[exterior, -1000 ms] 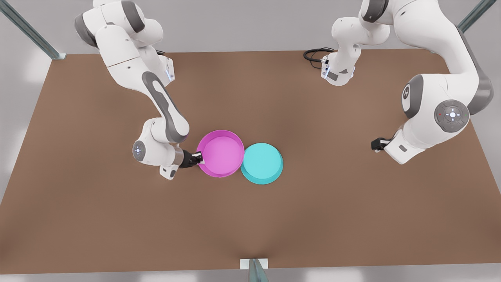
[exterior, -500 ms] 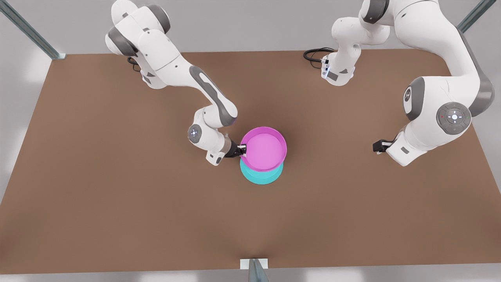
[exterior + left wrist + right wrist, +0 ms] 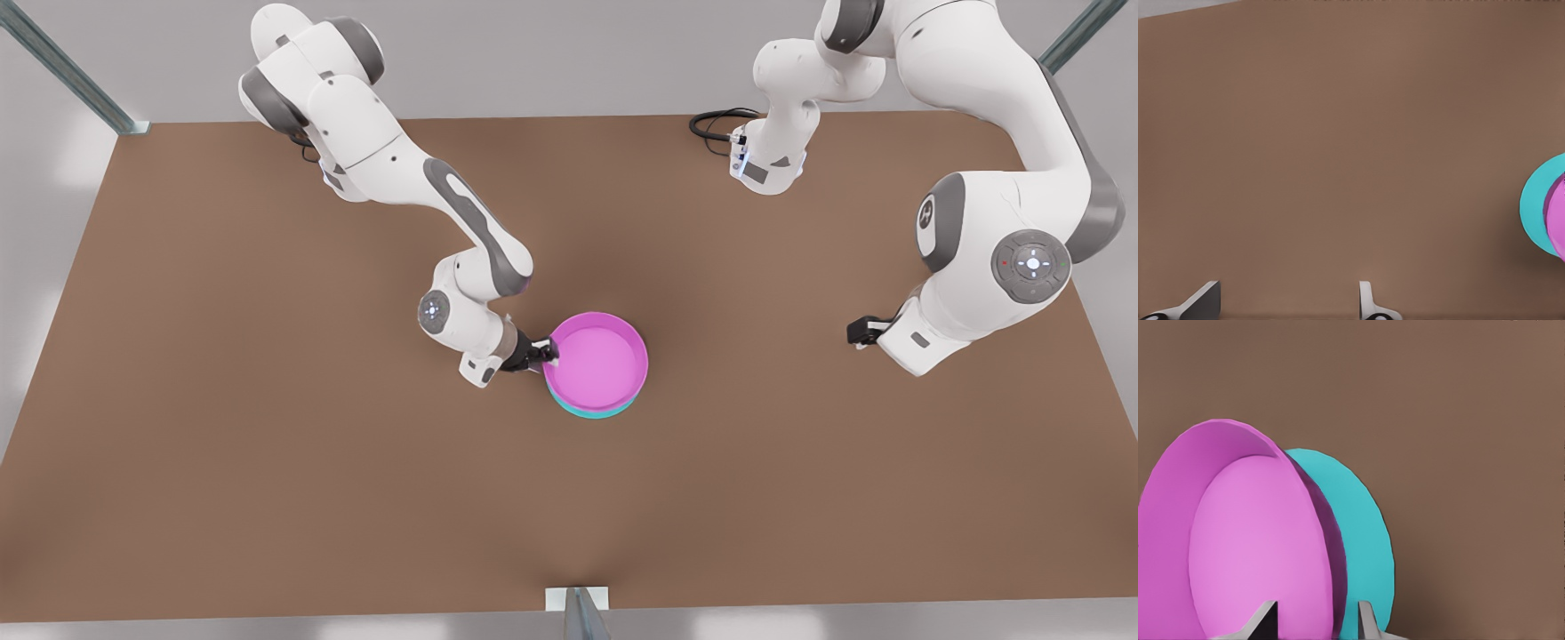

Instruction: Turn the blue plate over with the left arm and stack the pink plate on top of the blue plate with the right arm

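The pink plate (image 3: 597,358) sits rim-up over the blue plate (image 3: 591,412), covering all but a cyan sliver of it. My right gripper (image 3: 549,353), on the front view's left, is partly open around the pink plate's rim. In the right wrist view the right gripper (image 3: 1315,617) straddles the rim of the pink plate (image 3: 1258,547), with the flat face of the blue plate (image 3: 1361,520) close behind it; I cannot tell if the plates touch. My left gripper (image 3: 858,331) waits open at the front view's right. The left gripper (image 3: 1285,303) sees the blue plate (image 3: 1535,210) and pink plate (image 3: 1557,220) far off.
A black cable (image 3: 716,124) loops at the back of the brown table (image 3: 267,462) by an arm base. Metal frame posts stand at the back corners (image 3: 62,71) and at the middle of the front edge (image 3: 578,612).
The right arm carried the pink plate from beside the blue plate to above it, then lowered it until it covers nearly all of the blue plate. The left arm stayed still.
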You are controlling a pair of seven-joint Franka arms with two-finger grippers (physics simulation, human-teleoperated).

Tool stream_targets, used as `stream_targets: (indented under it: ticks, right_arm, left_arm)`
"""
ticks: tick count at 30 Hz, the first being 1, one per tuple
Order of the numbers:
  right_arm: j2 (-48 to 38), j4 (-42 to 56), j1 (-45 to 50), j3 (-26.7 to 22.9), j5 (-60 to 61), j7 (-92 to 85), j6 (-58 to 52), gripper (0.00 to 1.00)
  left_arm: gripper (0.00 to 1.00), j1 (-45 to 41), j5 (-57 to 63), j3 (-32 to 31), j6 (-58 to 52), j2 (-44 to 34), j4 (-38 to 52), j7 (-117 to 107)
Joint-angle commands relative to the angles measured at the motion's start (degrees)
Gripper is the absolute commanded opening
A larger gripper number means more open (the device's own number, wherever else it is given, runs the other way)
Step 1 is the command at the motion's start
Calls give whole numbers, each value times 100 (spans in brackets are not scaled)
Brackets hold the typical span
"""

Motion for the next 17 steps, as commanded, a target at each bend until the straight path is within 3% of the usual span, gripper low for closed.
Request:
stream_targets:
  ticks: [1,4,10,12,17]
  right_arm:
    - [-29,0,-22,-1,0,-13,0,100]
    - [-1197,-202,-698,-18,-351,-39,-632,100]
    - [-2762,-88,-2149,-510,-4358,22,-3295,100]
    - [-2762,913,-2579,-818,-4465,22,-4965,100]
    - [-2701,1616,-3186,-844,-4623,13,-5827,100]
  left_arm:
    - [100,4,26,5,0,0,0,0]
    - [100,-4,35,-4,-18,-18,0,0]
    - [100,-4,-18,-39,0,-71,9,9]
    - [100,-13,-44,-48,-9,-115,18,17]
    - [100,-31,-9,-57,-17,-106,79,9]
